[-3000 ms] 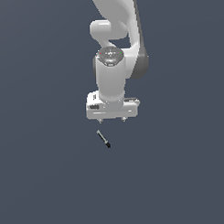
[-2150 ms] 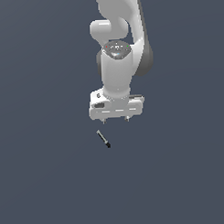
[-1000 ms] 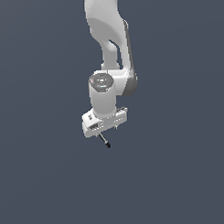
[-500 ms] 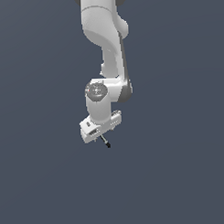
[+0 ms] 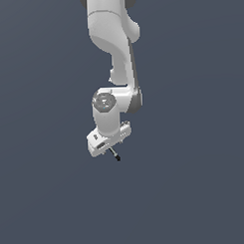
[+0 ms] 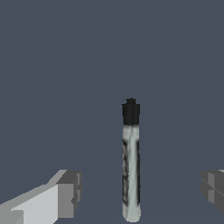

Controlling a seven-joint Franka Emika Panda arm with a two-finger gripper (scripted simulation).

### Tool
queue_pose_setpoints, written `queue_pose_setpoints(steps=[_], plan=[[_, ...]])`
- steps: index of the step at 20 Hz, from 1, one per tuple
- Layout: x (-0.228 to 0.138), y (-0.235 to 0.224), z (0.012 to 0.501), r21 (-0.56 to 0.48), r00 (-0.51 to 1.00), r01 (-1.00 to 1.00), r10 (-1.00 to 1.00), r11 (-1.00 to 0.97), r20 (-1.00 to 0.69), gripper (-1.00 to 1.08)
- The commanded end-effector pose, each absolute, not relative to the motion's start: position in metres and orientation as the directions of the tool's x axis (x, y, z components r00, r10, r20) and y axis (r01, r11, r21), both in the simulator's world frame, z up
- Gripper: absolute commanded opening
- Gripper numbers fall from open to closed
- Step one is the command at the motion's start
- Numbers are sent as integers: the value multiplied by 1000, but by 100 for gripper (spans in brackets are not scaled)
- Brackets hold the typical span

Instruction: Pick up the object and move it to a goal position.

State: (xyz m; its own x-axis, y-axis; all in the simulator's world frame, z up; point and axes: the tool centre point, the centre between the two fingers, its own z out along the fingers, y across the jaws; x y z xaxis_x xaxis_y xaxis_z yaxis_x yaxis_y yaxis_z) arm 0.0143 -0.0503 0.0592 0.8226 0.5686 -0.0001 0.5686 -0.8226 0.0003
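Observation:
The object (image 6: 131, 162) is a thin light grey rod with a thicker black end, lying flat on the dark grey surface. In the wrist view it sits between my two fingertips, one grey pad (image 6: 70, 192) on one side and the other pad (image 6: 213, 189) on the far side, neither touching it. My gripper (image 6: 141, 190) is open around it. In the exterior view the white hand (image 5: 108, 139) has come down over the object (image 5: 115, 155), which pokes out from under it with its black end showing; the fingers are hidden there.
The white arm (image 5: 113, 39) rises from the hand to the top of the exterior view. All around is plain dark grey surface (image 5: 196, 181).
The arm has swung down and toward the exterior view's left and the hand has turned and lowered until it stands over the object. The object has not moved.

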Motion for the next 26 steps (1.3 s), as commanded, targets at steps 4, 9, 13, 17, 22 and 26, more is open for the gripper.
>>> queue_pose_setpoints(steps=[4,9,13,17,22,26], plan=[[14,-50,44,0,822,570,570,-822,0,100],[13,-50,19,0,820,572,572,-820,0,100],[14,-50,10,0,820,572,572,-820,0,100],[14,-50,10,0,820,572,572,-820,0,-100],[14,-50,10,0,820,572,572,-820,0,-100],[14,-50,10,0,820,572,572,-820,0,-100]])
